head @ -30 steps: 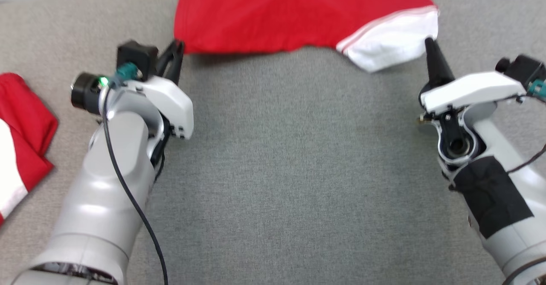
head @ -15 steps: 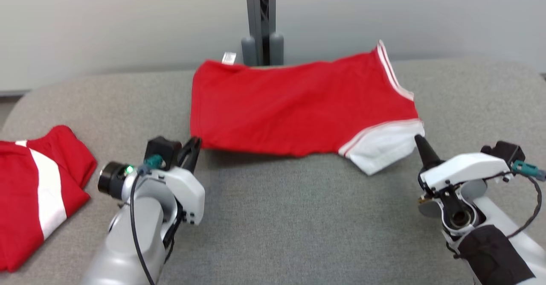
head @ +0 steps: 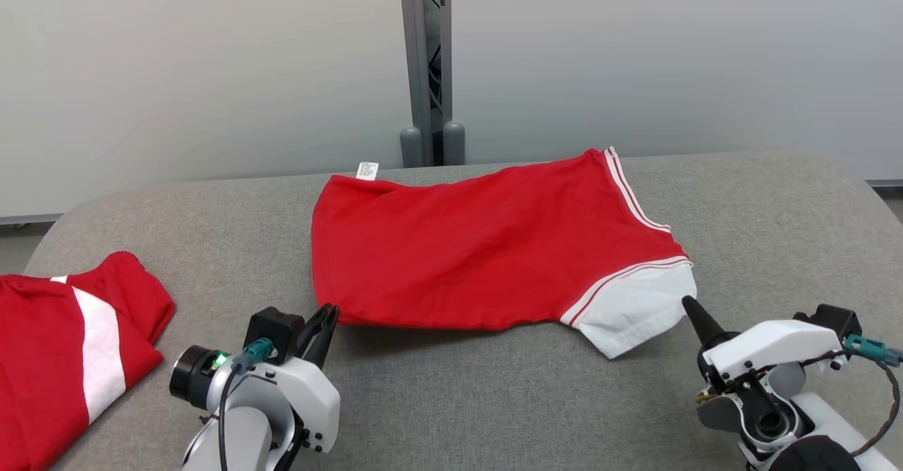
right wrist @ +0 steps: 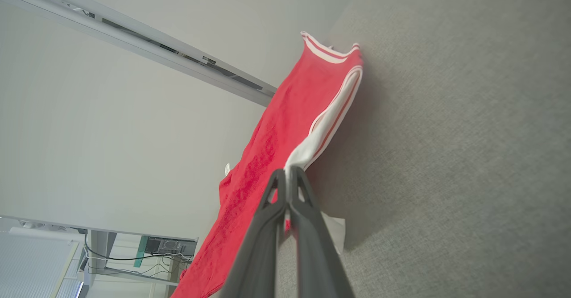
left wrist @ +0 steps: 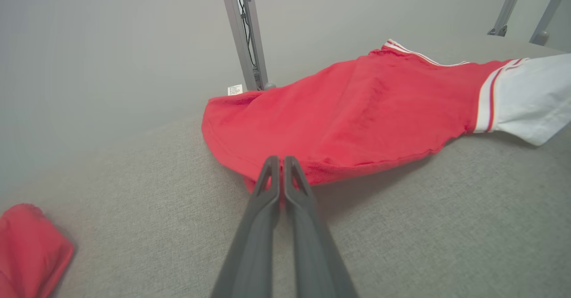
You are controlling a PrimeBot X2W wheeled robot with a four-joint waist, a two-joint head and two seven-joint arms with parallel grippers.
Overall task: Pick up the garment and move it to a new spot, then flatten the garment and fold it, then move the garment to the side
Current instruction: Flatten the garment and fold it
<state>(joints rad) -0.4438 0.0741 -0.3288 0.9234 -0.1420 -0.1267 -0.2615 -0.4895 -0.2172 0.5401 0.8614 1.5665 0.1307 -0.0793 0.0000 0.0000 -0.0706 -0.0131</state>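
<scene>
The garment (head: 480,249), a red shirt with a white, red-striped sleeve (head: 638,305), lies spread across the far half of the grey table (head: 494,400). Its near edge is raised slightly and casts a shadow. My left gripper (head: 326,314) is shut on the garment's near left corner; in the left wrist view, red cloth (left wrist: 357,110) sits pinched between my left gripper's (left wrist: 281,162) tips. My right gripper (head: 688,305) is shut on the white sleeve's edge, as the right wrist view confirms for my right gripper (right wrist: 287,173), with the garment (right wrist: 276,133) stretching away from it.
A second red and white garment (head: 63,344) lies folded at the table's left edge. A grey metal post (head: 425,62) stands behind the table against a pale wall. Bare grey table surface lies between my two arms.
The head camera has tilted up, so the whole picture has shifted down and the wall and post have come into view. Both grippers keep their hold on the garment's near edge.
</scene>
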